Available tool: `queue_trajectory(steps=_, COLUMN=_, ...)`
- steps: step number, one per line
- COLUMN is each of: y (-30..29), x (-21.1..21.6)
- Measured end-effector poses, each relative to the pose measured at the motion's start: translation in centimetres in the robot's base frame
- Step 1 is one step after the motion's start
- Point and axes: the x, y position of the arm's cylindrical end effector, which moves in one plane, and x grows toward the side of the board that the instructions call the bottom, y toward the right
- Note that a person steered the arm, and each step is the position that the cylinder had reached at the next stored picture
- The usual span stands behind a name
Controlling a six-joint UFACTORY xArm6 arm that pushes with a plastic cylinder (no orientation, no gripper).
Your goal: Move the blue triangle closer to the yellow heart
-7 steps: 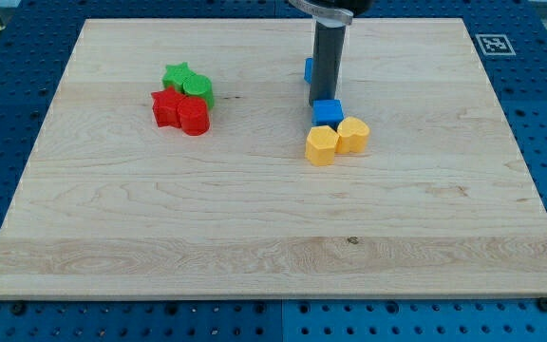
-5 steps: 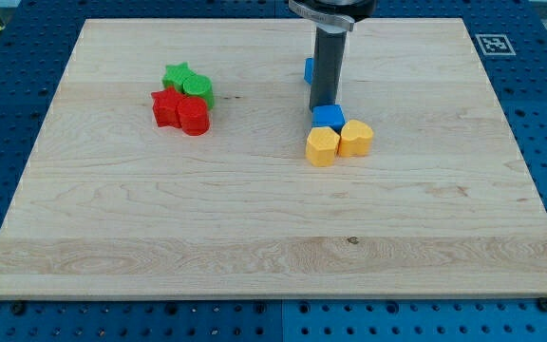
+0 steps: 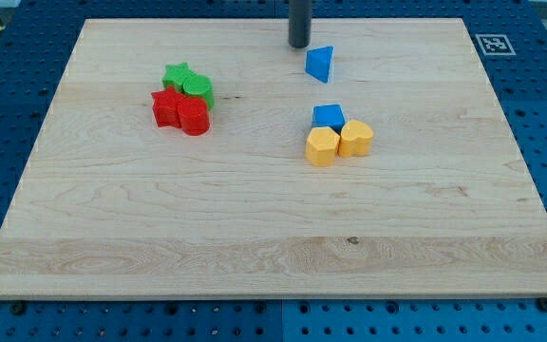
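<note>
Now blue triangle (image 3: 320, 64) just right-below my tip (image 3: 298, 45); no pincer, nothing held.

The pale wooden board (image 3: 254, 218) looked smooth and matt, its grain running lengthwise. The small blue plastic triangle (image 3: 320, 63) and the yellow plastic heart (image 3: 355, 138) looked smooth with a slight sheen. The dark rod of my tip (image 3: 299, 44) appeared matt.

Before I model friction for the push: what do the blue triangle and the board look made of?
The blue triangle looks like moulded plastic: uniform saturated colour, smooth matte faces, though painted wood is possible. The board looks like pale unvarnished wood, with visible grain and plank seams.
</note>
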Motion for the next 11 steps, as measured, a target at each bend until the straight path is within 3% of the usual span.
queue_trajectory(steps=3, y=1.5, x=5.2)
queue_trajectory(steps=5, y=5.6, x=5.2)
queue_trajectory(steps=8, y=3.3, x=7.5)
queue_trajectory(steps=11, y=6.9, x=7.7)
